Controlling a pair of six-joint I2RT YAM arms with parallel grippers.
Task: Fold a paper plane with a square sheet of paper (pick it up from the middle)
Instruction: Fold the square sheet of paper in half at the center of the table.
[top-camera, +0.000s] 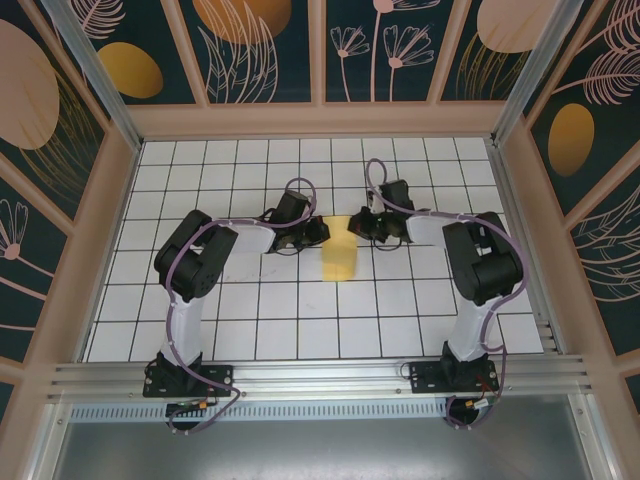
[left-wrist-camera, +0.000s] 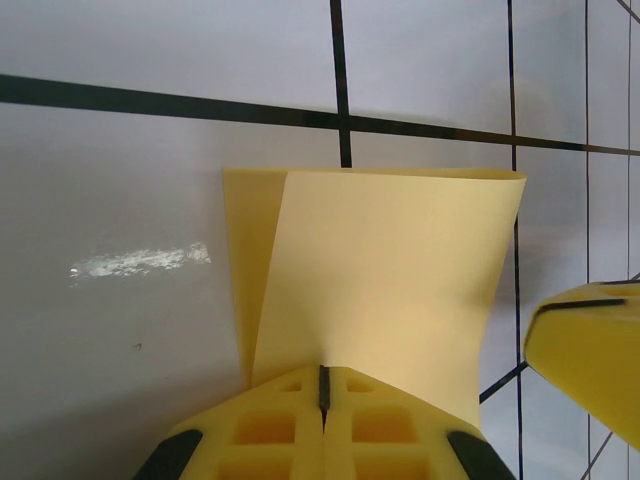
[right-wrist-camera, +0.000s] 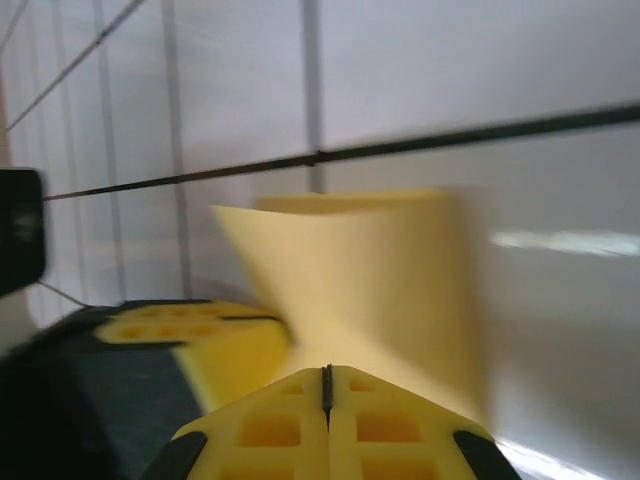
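The folded yellow paper (top-camera: 338, 262) lay on the tabletop (top-camera: 260, 320) with its long axis running near to far, its far end between both pincers, the left pincer (top-camera: 321, 233) clenched on its raised flap, the right pincer (top-camera: 355, 227) clenched shut just beside its right edge.

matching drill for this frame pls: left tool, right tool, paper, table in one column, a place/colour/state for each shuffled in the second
Column 1
1. left tool
2. right tool
3. paper
4. table

Column 2
A. white tiles, black grid lines
B. shut on the paper's right side, as seen in the top view
C. yellow, folded over itself
D. shut on the paper's left side, as seen in the top view

Pairs: 1-D, 2-B, 3-C, 4-A
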